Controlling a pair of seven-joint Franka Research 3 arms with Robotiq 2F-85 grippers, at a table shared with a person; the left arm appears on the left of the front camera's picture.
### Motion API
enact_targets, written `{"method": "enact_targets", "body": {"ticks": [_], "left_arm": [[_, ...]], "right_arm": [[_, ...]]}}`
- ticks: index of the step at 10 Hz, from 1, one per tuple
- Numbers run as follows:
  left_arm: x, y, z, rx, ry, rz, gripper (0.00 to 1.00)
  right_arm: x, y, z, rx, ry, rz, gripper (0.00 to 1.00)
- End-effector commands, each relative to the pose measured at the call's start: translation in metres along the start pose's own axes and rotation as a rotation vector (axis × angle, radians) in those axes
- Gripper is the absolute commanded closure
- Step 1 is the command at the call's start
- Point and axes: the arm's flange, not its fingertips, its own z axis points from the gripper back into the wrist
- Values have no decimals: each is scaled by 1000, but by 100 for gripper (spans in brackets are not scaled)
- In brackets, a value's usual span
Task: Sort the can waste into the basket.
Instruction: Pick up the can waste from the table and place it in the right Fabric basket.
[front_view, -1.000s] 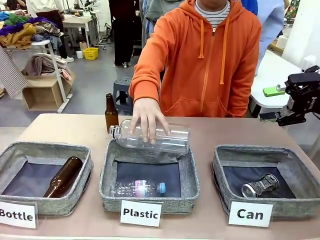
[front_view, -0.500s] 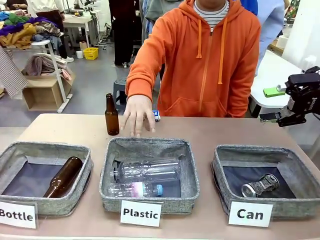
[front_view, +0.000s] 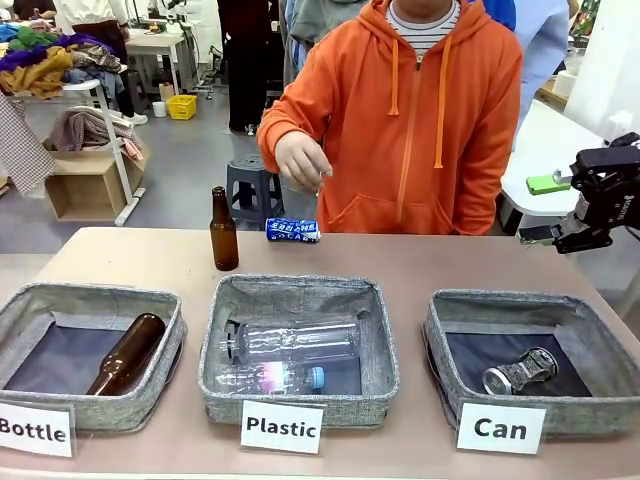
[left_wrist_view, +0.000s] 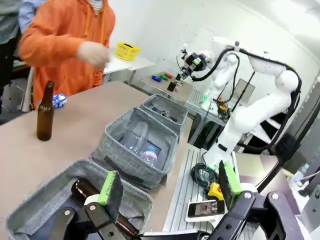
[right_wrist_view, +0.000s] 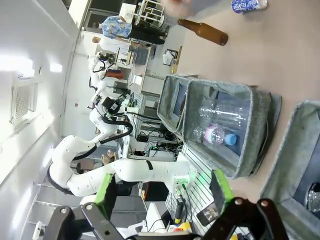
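Silver can (front_view: 520, 371) is in the basket (front_view: 590, 416); blue can (front_view: 293, 230) lies at twelve o'clock. Left gripper (left_wrist_view: 170, 184) and right gripper (right_wrist_view: 161, 190) gape empty; I'd fetch blue next

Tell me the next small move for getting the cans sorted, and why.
Probably reach the left gripper, its fingers open and empty, toward the blue can. That can lies on its side at the far edge of the table, outside the Can basket, where the silver can already lies. The person's hand is raised clear of it.
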Motion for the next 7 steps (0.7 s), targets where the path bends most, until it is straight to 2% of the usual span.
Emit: {"method": "enact_targets", "body": {"ticks": [1, 4, 7], "left_arm": [[46, -10, -57, -9, 163, -199, 0], [116, -13, -151, 22, 386, -327, 0], [158, -31, -263, -18, 614, -592, 0]], "right_arm": [[-2, 2, -2, 20, -16, -6, 0], [-2, 2, -2, 20, -16, -6, 0], [-2, 2, -2, 20, -16, -6, 0]]}}
